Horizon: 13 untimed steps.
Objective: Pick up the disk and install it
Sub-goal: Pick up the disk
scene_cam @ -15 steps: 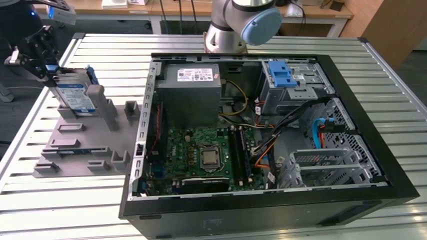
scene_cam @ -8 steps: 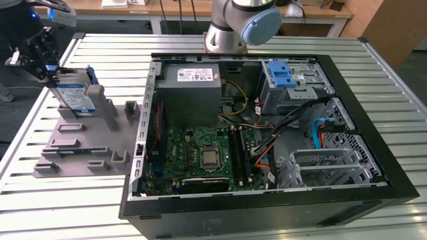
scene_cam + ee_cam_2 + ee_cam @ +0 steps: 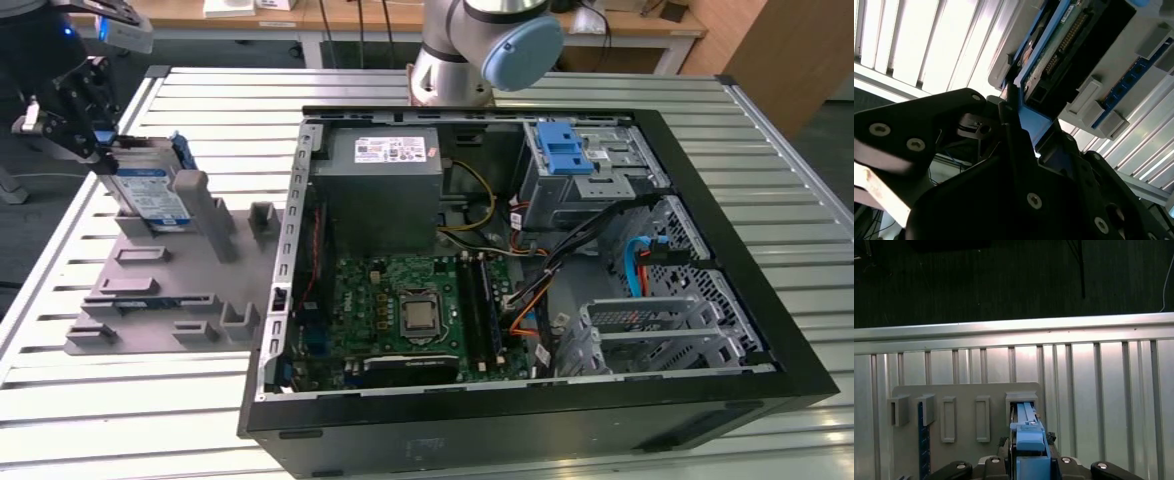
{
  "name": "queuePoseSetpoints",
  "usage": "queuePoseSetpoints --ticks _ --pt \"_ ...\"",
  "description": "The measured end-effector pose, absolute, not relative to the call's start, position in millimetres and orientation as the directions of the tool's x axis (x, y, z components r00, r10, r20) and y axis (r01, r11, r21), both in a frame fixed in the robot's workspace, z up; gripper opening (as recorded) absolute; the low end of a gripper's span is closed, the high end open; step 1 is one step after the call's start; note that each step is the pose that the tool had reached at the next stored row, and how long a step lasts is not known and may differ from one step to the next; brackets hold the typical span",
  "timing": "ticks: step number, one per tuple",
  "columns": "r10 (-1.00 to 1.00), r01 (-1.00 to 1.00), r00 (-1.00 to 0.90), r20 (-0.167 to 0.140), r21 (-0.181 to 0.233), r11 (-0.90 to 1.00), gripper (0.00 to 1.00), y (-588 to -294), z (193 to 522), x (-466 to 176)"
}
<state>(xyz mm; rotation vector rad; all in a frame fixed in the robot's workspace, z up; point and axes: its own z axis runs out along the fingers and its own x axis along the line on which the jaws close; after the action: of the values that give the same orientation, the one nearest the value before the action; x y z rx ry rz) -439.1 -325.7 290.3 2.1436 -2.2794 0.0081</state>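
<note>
Exterior view: gripper (image 3: 96,150) mount cut by top and left edges. Gripper covers upper end of disk (image 3: 150,195). Disk lower edge hidden behind posts of holder (image 3: 147,300). Arm (image 3: 474,40) cut off by top edge. Front face of case (image 3: 534,425) ends just above bottom edge. Disk label print too small to tell.

Second wrist view: gripper body hides disk near end, gripped part buried between jaws. Disk far end cut by top edge.

First wrist view: gripper and disk both cut by bottom edge.

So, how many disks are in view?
1: the disk stands on edge in the grey holder, at the exterior view's left, in the gripper. The case may hide others.
</note>
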Motion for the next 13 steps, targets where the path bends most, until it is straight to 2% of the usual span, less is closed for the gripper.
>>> queuePoseSetpoints --ticks 13 --pt "-1.000 -1.000 -0.017 0.013 0.005 0.017 0.37 -327.1 290.2 -439.6"
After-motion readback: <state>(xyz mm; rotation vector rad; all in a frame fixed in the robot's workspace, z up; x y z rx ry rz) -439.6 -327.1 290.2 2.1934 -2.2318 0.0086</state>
